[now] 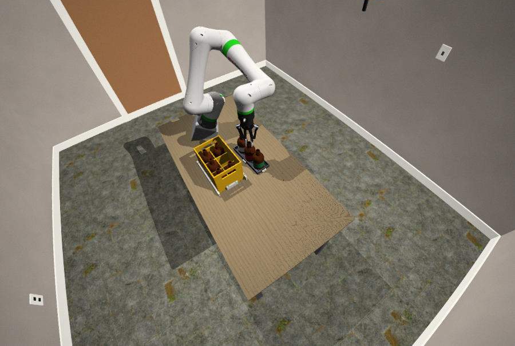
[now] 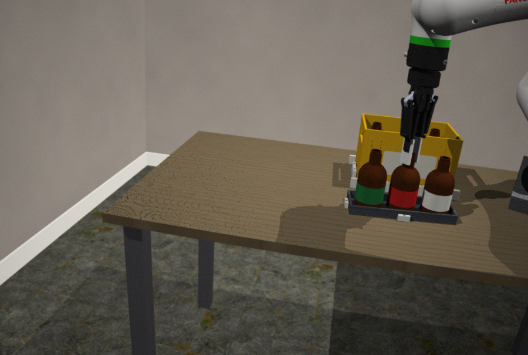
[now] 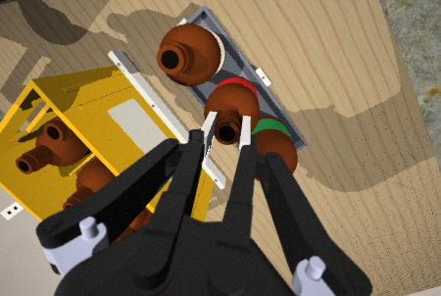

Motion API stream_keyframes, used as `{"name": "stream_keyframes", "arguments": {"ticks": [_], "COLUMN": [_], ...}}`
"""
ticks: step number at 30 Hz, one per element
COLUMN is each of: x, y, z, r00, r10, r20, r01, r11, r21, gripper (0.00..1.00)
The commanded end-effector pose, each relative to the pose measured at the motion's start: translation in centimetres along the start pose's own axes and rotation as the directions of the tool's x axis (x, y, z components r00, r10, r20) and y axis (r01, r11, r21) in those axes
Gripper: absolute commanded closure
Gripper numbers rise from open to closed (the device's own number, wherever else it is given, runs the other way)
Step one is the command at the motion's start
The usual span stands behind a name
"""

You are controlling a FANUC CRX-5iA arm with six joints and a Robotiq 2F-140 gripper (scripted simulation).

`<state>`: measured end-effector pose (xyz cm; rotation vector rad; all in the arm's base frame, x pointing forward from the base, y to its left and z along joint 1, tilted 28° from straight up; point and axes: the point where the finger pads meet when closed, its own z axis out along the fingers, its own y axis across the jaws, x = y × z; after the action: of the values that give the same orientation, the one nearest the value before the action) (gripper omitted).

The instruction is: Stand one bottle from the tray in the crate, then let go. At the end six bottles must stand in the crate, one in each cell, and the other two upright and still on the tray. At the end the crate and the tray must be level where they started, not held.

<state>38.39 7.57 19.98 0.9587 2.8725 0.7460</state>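
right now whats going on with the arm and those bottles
The gripper is shut on the neck of the red bottle, the middle of three standing on the tray. The bottle is not lifted yet. The green bottle and white bottle flank it. The yellow crate stands just behind the tray, with bottles in it.

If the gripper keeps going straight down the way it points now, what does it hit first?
The gripper is shut on the neck of the red-label bottle, so straight down its fingers would likely meet that bottle's shoulder first, with the tray beneath.
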Motion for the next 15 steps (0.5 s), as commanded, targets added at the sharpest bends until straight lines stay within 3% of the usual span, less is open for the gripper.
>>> {"name": "stream_keyframes", "arguments": {"ticks": [1,15], "x": [-0.01,0.02], "y": [0.00,0.04], "z": [-0.01,-0.79], "r00": [1.000,1.000], "r10": [0.000,0.000], "r20": [0.000,0.000], "r01": [0.000,0.000], "r11": [1.000,1.000], "r21": [0.000,0.000], "gripper": [1.00,1.00]}}
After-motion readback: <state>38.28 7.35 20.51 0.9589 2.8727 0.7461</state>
